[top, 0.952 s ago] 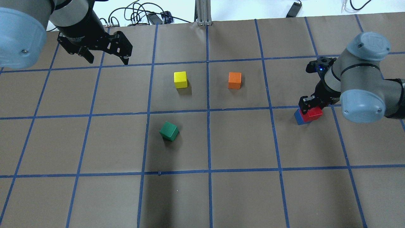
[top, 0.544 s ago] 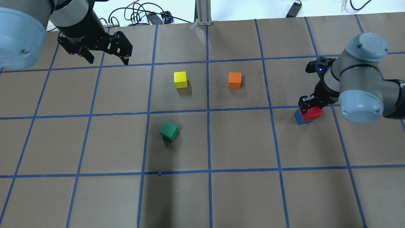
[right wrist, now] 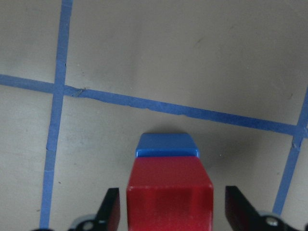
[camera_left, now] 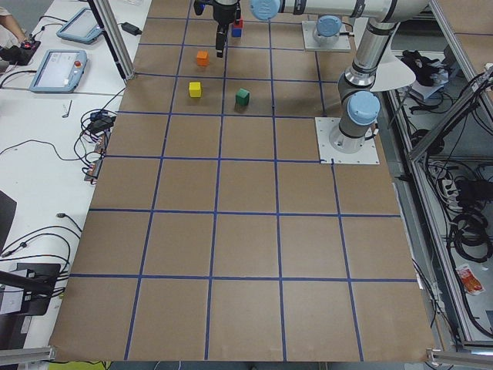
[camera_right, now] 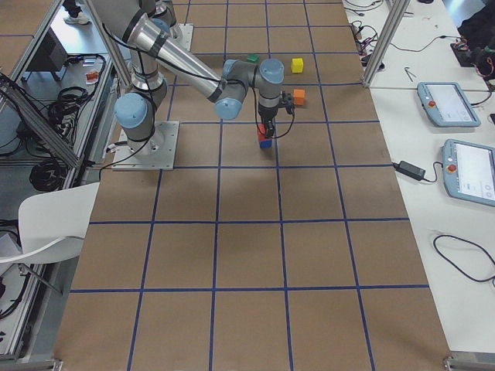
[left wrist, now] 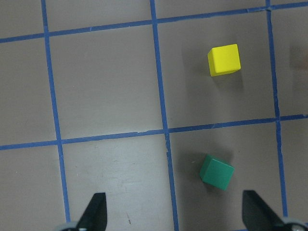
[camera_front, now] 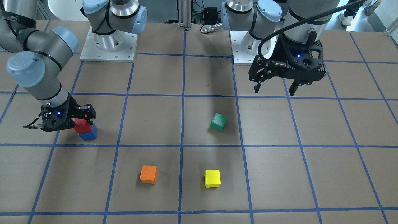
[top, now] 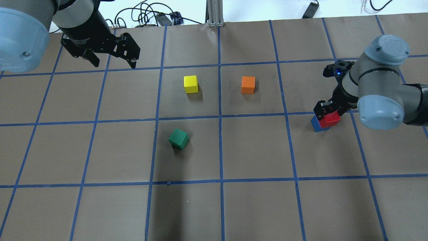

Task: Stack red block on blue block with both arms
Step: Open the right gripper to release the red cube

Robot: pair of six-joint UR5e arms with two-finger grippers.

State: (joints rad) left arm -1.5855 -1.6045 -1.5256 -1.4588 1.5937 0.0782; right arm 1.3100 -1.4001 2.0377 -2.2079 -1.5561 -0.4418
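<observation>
The red block point(top: 330, 119) sits on top of the blue block point(top: 315, 124) at the table's right side, a little askew. In the right wrist view the red block point(right wrist: 169, 192) lies between the fingers point(right wrist: 111, 208) with a gap on each side, and the blue block point(right wrist: 167, 145) shows beneath it. My right gripper point(top: 326, 113) is open around the red block point(camera_front: 81, 126). My left gripper point(top: 115, 63) is open and empty, held high at the far left, away from both blocks. It also shows in the front-facing view point(camera_front: 274, 91).
A yellow cube point(top: 190, 84), an orange cube point(top: 247, 85) and a green cube point(top: 178, 138) stand apart near the table's middle. Cables and a metal post point(top: 214, 13) lie along the far edge.
My right arm has shifted slightly, its gripper now a little wider open over the stack. The red block stays on the blue block. The left arm has not moved.
</observation>
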